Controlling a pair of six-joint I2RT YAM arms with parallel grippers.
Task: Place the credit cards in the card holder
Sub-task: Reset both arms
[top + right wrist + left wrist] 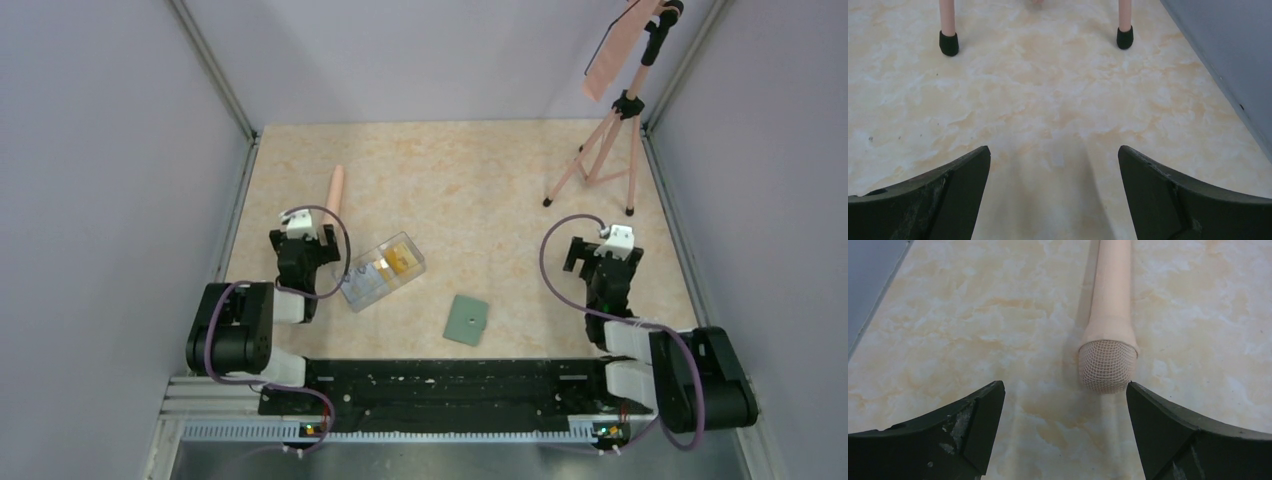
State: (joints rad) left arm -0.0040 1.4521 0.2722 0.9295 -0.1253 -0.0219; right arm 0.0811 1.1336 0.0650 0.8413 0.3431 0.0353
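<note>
Credit cards (392, 264) sit in the clear box (365, 292) just beside the left claw (306, 237); the card holder (467, 320) lies flat mid-tabletop. Both claws gape wide, empty. Open the holder first, steadying it with the right claw (603, 252), then lift cards singly.

Tabletop (480, 180), beige marbled finish. A pink microphone (336, 190) is laid flat near the left edge, its mesh head turned toward the near edge. A clear plastic box (383, 270) is set left of centre, near the microphone but apart from it. The green card holder (467, 319) is laid flat and closed toward the near edge, apart from the box. A pink tripod (600, 150) is stood on black-tipped feet at the far right corner.
</note>
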